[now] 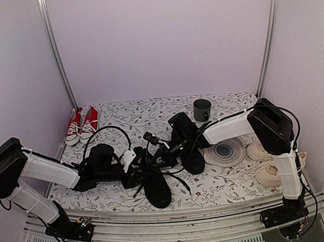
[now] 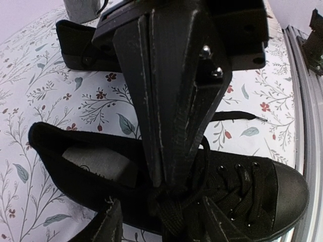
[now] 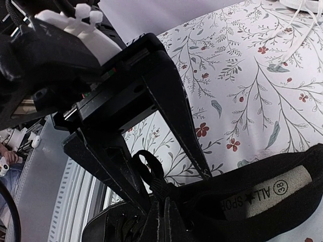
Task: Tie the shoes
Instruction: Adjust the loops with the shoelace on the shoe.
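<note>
Two black shoes lie on the floral table, one near the front [image 1: 158,191] and one behind it [image 1: 192,158]. Both grippers meet over the front shoe's laces. My right gripper [image 3: 162,201] is shut on the black lace at the knot, above the tongue; from the left wrist view it [image 2: 164,181] comes down as a closed wedge. A small lace loop [image 3: 154,169] stands up just beyond its tips. My left gripper [image 2: 159,200] is open, its fingers [image 2: 108,224] straddling the knotted laces and the loop. The front shoe's toe cap [image 2: 272,186] points toward the table's front rail.
Small red-and-white sneakers [image 1: 81,124] sit at the back left. A grey mug [image 1: 202,110] stands at the back, a ringed white plate [image 1: 225,151] right of the far shoe, and round cream mats and cord at the right edge. A loose lace end [image 2: 237,116] trails on the table.
</note>
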You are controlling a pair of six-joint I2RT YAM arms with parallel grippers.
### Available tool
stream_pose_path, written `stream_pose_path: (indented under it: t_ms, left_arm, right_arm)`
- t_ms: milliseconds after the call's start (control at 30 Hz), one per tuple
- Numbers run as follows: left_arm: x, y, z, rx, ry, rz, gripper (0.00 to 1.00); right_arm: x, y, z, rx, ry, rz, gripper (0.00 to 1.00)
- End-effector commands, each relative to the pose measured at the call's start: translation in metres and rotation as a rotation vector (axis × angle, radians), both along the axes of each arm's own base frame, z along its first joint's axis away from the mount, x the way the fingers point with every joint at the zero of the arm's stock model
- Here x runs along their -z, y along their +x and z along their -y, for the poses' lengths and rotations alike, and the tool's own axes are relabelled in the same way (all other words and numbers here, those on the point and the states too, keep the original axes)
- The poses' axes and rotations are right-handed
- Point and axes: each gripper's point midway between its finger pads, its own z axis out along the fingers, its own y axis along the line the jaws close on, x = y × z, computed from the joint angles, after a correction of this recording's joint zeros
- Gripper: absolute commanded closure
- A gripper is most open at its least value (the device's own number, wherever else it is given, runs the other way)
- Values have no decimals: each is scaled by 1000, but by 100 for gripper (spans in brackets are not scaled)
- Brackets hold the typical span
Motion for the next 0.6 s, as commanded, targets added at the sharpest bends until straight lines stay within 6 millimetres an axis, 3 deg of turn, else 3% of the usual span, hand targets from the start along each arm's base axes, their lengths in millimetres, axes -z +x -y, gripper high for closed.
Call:
stream_pose_path:
  t_ms: [0, 267, 567]
  left_arm:
    - [-8, 7, 3, 10, -13, 30, 48]
    - [-7, 6, 10, 44, -20, 21, 50]
    - [-25, 11, 17, 45, -91, 76, 58]
  right_arm:
    - [-40, -3, -3, -22, 84, 63, 99]
    - [-42, -6, -2, -27, 96, 50, 99]
    - [-33, -6, 0, -21, 76, 41, 99]
